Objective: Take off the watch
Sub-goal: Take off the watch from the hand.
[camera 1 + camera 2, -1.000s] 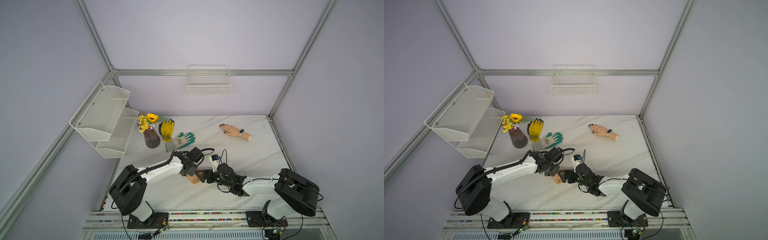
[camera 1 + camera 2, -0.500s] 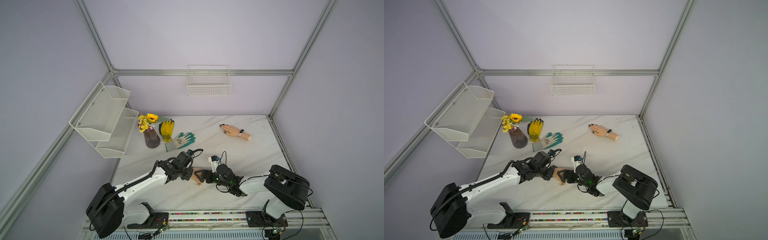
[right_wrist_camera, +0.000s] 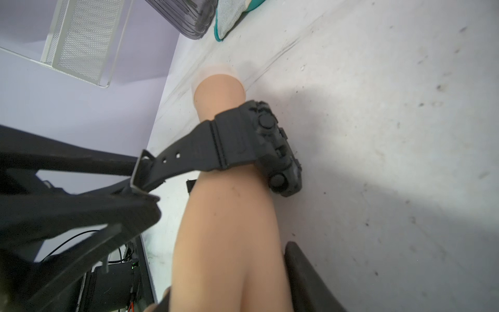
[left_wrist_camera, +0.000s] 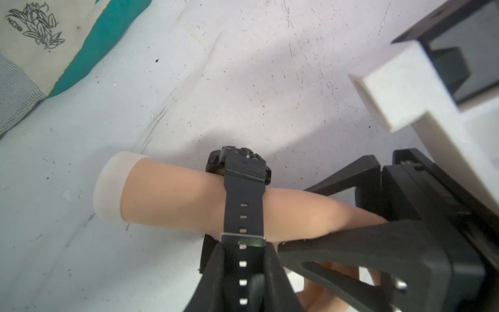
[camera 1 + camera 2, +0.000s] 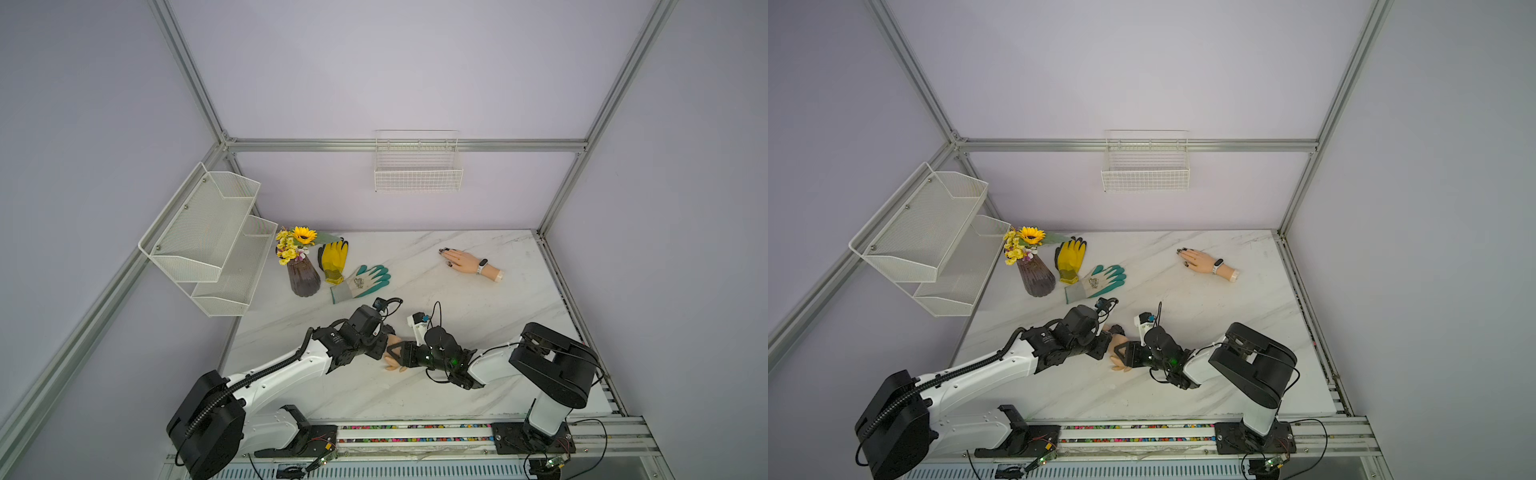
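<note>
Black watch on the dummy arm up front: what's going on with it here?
The robot is taking the black watch off a dummy forearm lying on the table. The left hand is clamped on the strap beside the buckle, with it lifted away from the wrist. The right hand straddles the dummy's palm end; whether it already pinches is unclear. The watch is not off yet.

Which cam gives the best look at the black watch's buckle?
Left wrist: the buckle faces the lens, sharp, with the left gripper pinching the strap right beside it. Right wrist shows it edge-on and slightly blurred. In both top views the gripper hides it.
</note>
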Motion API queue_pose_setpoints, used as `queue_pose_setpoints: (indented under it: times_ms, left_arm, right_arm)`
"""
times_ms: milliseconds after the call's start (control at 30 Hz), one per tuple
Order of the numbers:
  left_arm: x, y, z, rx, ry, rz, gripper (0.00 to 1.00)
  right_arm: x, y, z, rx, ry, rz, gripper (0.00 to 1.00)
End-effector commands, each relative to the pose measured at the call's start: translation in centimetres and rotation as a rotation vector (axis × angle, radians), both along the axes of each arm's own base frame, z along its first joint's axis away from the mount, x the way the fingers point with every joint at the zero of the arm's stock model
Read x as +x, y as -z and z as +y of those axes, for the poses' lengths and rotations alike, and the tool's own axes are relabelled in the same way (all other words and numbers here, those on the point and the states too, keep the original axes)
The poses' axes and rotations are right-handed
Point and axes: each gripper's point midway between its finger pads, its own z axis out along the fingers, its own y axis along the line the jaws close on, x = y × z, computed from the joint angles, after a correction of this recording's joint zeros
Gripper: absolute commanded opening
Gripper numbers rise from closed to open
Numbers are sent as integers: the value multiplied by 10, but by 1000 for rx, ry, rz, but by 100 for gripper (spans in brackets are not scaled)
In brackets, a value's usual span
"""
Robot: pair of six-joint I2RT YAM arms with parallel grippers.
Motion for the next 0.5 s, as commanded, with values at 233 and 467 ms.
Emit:
queue_pose_setpoints:
  times_ms: [233, 467]
  left_arm:
    - [25, -34, -6, -89, -113, -30, 10]
    - [43, -51, -16, -102, -110, -54, 0]
  right_arm:
    - [12, 17, -15, -83, 94, 27, 45]
    - [10, 21, -18, -101, 95, 31, 49]
